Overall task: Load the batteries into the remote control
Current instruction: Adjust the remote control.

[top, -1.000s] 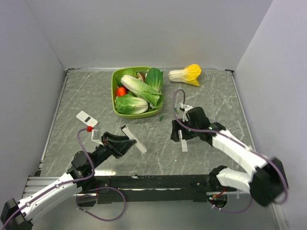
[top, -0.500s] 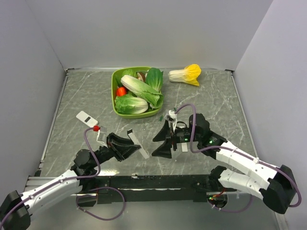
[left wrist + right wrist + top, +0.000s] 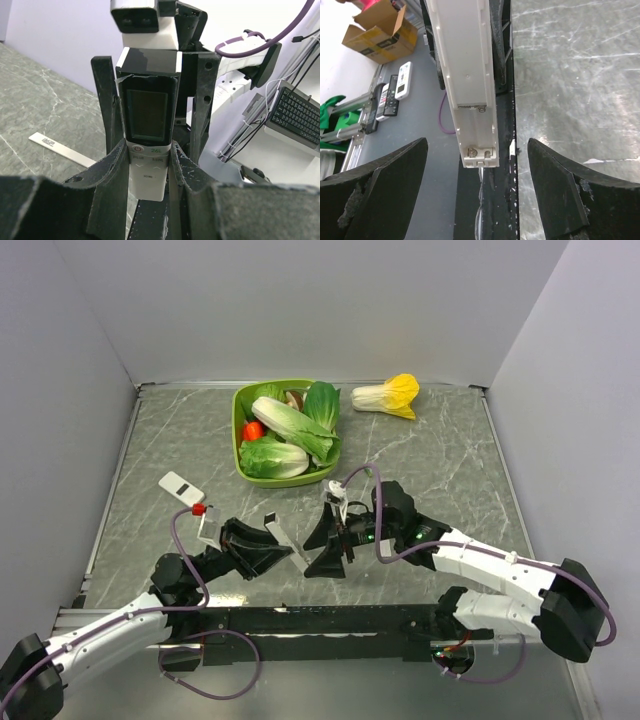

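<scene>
Step in hand: presentation of the remote control (image 3: 149,125) for loading. The left hand (image 3: 262,546) is clamped narrow on the lower part of the casing, one finger on each long edge. It holds the unit clear of the desk (image 3: 440,450), near the front of the work area between the two arms. The left wrist view shows the display side. The right wrist view shows the rear side, with the battery compartment (image 3: 477,127) uncovered and empty and a spring contact visible at one end.

The right hand (image 3: 322,546) stands wide and carries nothing. Its fingers (image 3: 385,185) flank the free end of the remote control on both sides without touching it.

Batteries: none is in the compartment or in either hand. They are too small to locate with certainty on the desk in the top view.

A white strip (image 3: 56,146) lies flat on the desk near the hands. It may be the compartment cover, but this cannot be confirmed.

Next move, as judged: the right hand either closes on the free end to steady the unit, or backs off to fetch a battery. Loading calls for a fine pinch, correct orientation against the spring, and a firm left grip.
</scene>
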Motion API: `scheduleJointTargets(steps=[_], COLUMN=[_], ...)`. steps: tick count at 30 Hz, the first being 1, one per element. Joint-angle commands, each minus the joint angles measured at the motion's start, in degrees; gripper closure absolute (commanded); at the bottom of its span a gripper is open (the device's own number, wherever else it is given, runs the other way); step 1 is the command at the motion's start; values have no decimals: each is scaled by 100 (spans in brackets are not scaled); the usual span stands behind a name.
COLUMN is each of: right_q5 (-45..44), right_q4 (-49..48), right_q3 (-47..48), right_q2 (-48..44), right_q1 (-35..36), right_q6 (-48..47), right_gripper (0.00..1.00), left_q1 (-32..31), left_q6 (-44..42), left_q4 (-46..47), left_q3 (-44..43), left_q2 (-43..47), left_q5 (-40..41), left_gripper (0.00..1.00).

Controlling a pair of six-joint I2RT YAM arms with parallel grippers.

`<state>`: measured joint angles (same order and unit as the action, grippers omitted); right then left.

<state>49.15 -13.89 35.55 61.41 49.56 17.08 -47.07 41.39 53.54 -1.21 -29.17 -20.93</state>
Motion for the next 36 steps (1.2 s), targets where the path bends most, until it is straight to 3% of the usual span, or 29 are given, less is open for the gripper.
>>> scheduleJointTargets(steps=[1, 5, 8, 11, 12, 15, 16, 18, 19, 21, 24, 29, 36], right_q5=[-45, -116, -168, -343, -492, -948, -1072, -1345, -1625, -1969, -2733, -4444, -5520], right_q4=[-386, -404, -387, -63, 52, 438, 579, 973, 1089, 1361, 1608, 2091, 2250], right_q3=[286, 347, 382, 444, 479, 505, 514, 593, 611, 699, 778, 1111, 1367], right_q2=[117, 292, 354, 267, 206, 21, -23, -128, -164, -225, -191, 177, 583], right_q1=[185, 273, 335, 370, 361, 370, 379, 370, 379, 422, 510, 1028, 1495], right_q6=[-108, -152, -213, -406, -477, -723, -793, -978, -1031, -1172, -1277, -1365, -1278], right_gripper=[14, 21, 35, 62, 75, 95, 98, 100, 100, 100, 100, 100, 100], left_q1=[14, 22, 14, 14, 14, 14, 14, 14, 14, 14, 14, 5, 5], left_q6=[10, 54, 45, 45, 80, 115, 141, 194, 229, 396, 712, 1292, 1617], left_q4=[578, 710, 641, 413, 351, -167, -325, -920, -1168, -2061, -2802, -3306, -3711], left_q3=[-142, -142, -160, -134, -64, 7, 16, -28, -89, -335, -643, -1125, -1593], left_q2=[-63, -133, -159, -72, -28, 279, 463, 666, 850, 974, 1062, 650, -211], left_q5=[-122, -148, -166, -8, 105, 580, 712, 1116, 1291, 1801, 2075, 2637, 3095], left_gripper=[99, 99, 99, 98, 98, 96, 87, 65, 43, 18, 2, 1, 0])
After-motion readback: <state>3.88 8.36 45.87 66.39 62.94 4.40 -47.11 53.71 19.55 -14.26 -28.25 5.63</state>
